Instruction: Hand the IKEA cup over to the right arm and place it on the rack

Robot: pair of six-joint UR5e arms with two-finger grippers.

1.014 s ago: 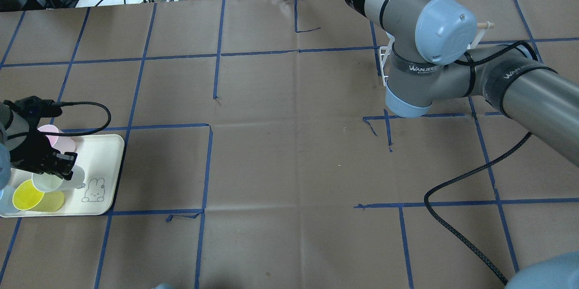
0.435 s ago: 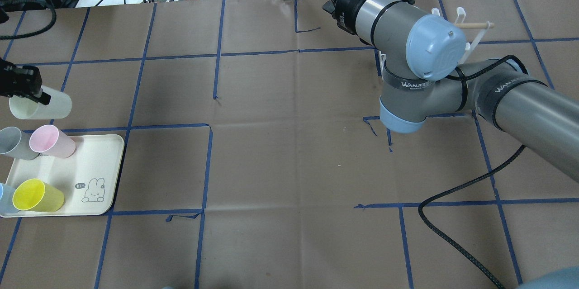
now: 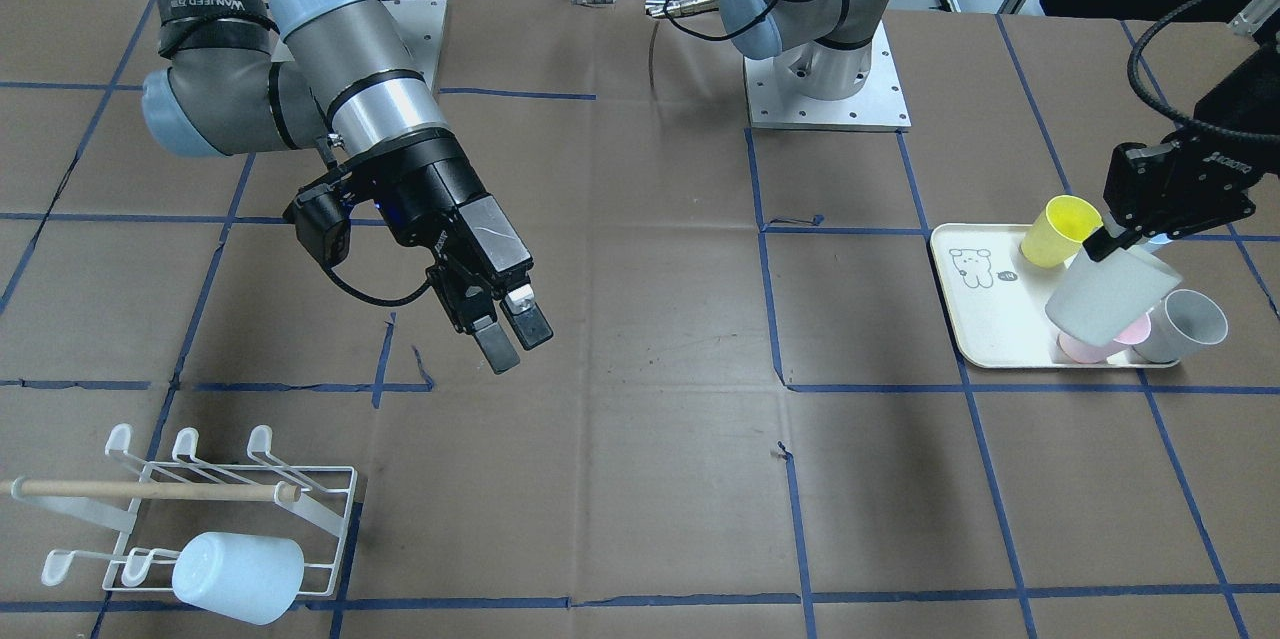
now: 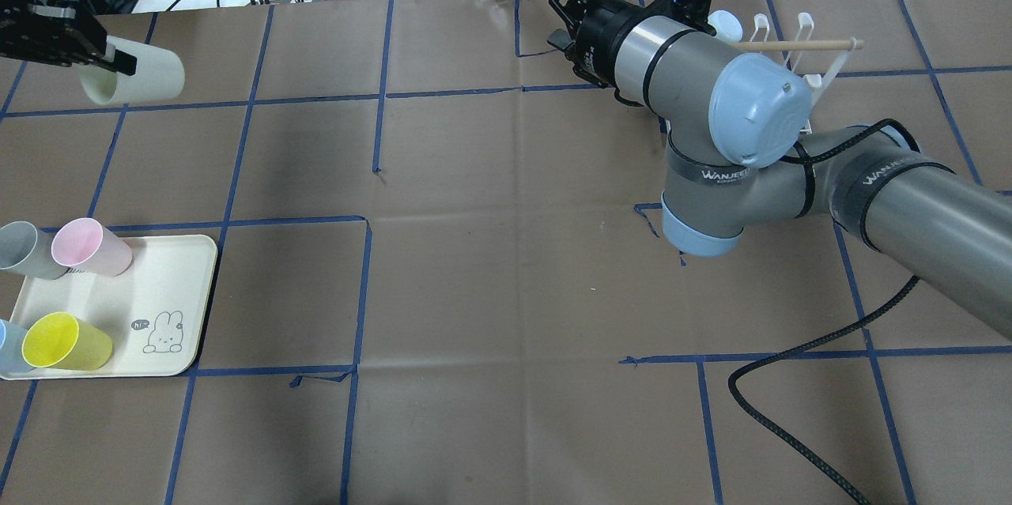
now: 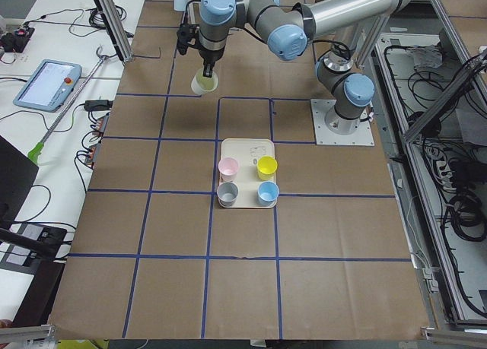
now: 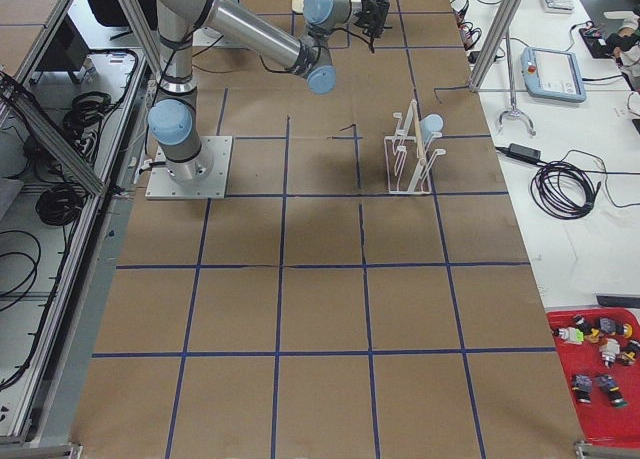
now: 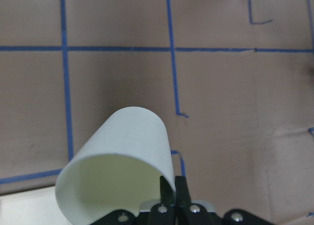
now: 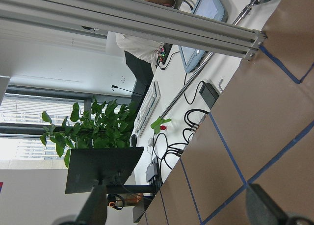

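My left gripper (image 4: 118, 65) is shut on the rim of a pale whitish IKEA cup (image 4: 141, 77), which hangs on its side in the air over the table's far left. The left wrist view shows the cup (image 7: 122, 161) with my fingertips (image 7: 171, 193) pinching its rim. My right gripper (image 3: 512, 339) hovers open and empty above the table, apart from the cup; its fingers stand wide apart in the right wrist view. The white wire rack (image 3: 200, 509) with its wooden dowel stands at the far right, partly hidden by my right arm (image 4: 711, 94) in the overhead view.
A pale blue cup (image 3: 238, 577) sits on the rack. The cream tray (image 4: 170, 284) at the near left holds pink (image 4: 88, 246), grey (image 4: 28, 250), yellow (image 4: 63, 341) and blue cups. A black cable (image 4: 798, 402) hangs from my right arm above the table's right side.
My left gripper has lifted the whitish cup off the tray and carried it to the far side of the table. My right gripper has swung left, away from the rack.
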